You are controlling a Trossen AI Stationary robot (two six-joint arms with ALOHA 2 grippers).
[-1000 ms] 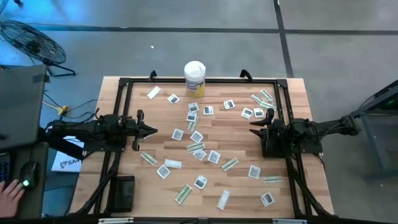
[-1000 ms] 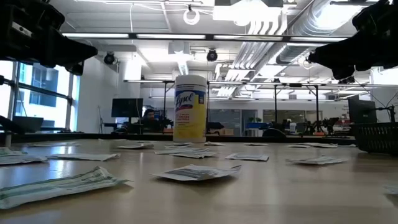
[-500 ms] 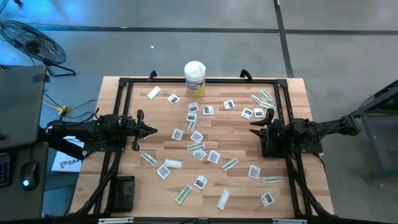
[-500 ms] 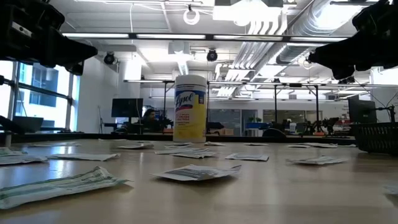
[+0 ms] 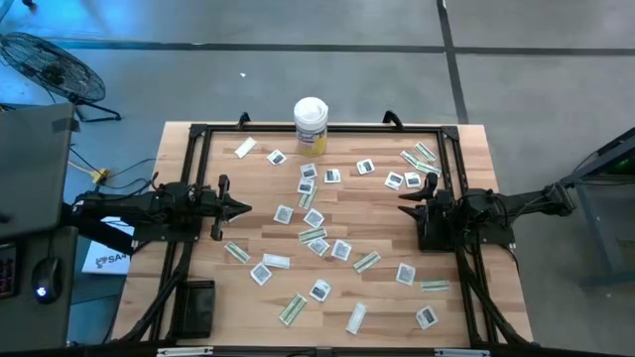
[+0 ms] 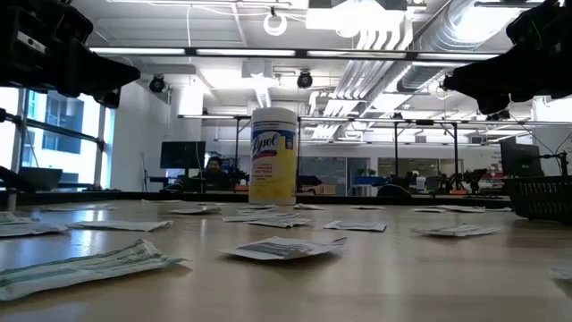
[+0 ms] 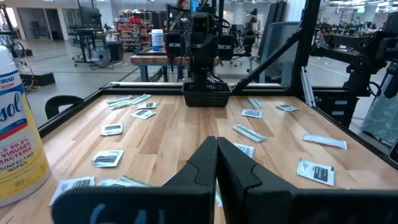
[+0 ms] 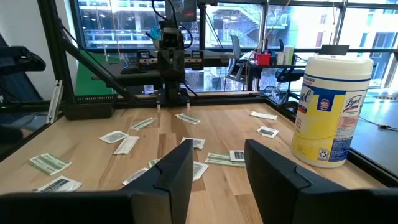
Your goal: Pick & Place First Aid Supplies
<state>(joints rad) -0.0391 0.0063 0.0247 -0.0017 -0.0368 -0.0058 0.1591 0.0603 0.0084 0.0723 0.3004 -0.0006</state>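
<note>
At table's far edge: canister point(image 5: 311, 123) upright | left hand point(image 5: 241, 208) clenched | right hand point(image 5: 409, 199) released, empty

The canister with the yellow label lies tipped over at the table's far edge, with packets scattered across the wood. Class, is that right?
Not quite. The canister stands upright, as the low view shows. It is at the table's far edge, and packets are scattered across the wood.

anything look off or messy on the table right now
The first aid packets lie scattered across the wooden table at all angles, some overlapping near the middle, none sorted. The one thing that doesn't belong with them is the tall wipes canister, upright at the far edge. Nothing looks spilled or damaged. Both grippers hang at the sides, holding nothing.
</note>
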